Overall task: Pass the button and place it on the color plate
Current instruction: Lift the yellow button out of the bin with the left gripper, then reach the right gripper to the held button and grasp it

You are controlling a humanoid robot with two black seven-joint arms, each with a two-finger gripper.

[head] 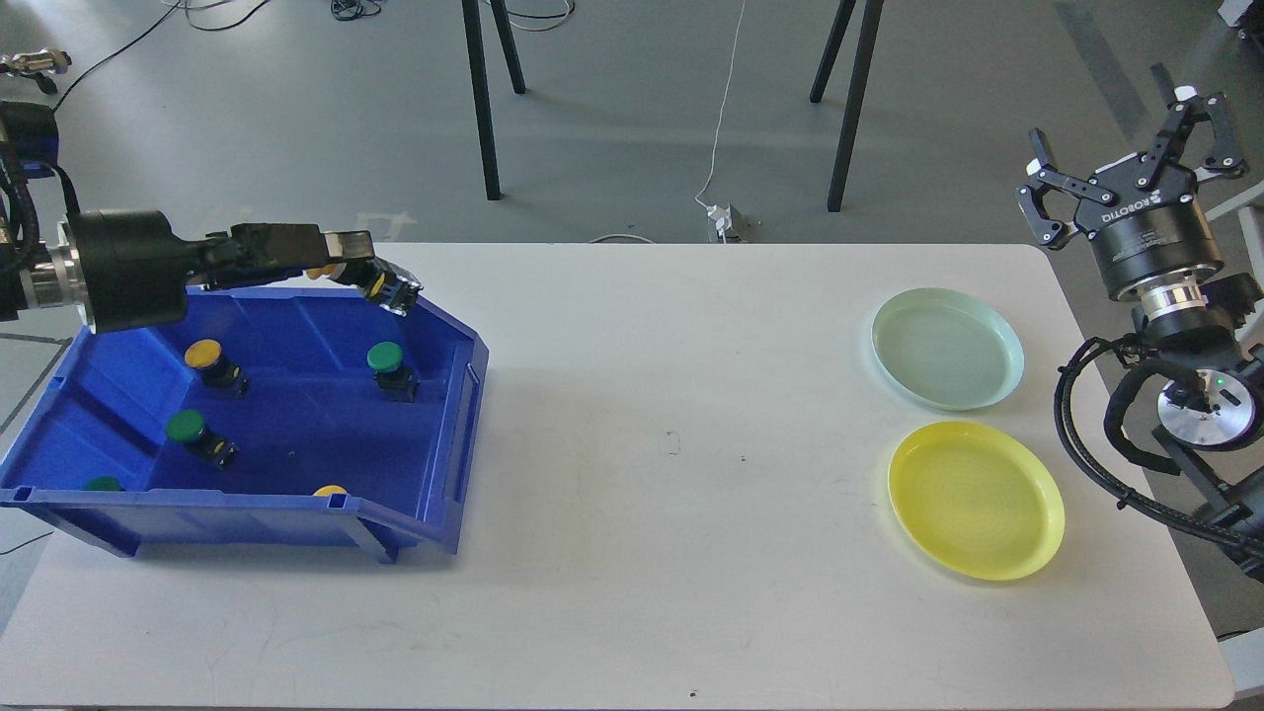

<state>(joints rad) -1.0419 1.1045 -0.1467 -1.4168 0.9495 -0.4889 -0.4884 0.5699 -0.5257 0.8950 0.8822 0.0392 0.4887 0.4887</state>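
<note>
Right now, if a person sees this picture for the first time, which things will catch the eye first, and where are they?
The blue bin on the table's left stands out, with green and yellow buttons inside, and the left gripper holds a yellow button above its far edge. On the right lie two plates, a pale green plate behind a yellow plate, both empty. The right gripper is raised and open beside the table's far right corner.

blue bin walls hem buttons, bare table toward plates
</note>
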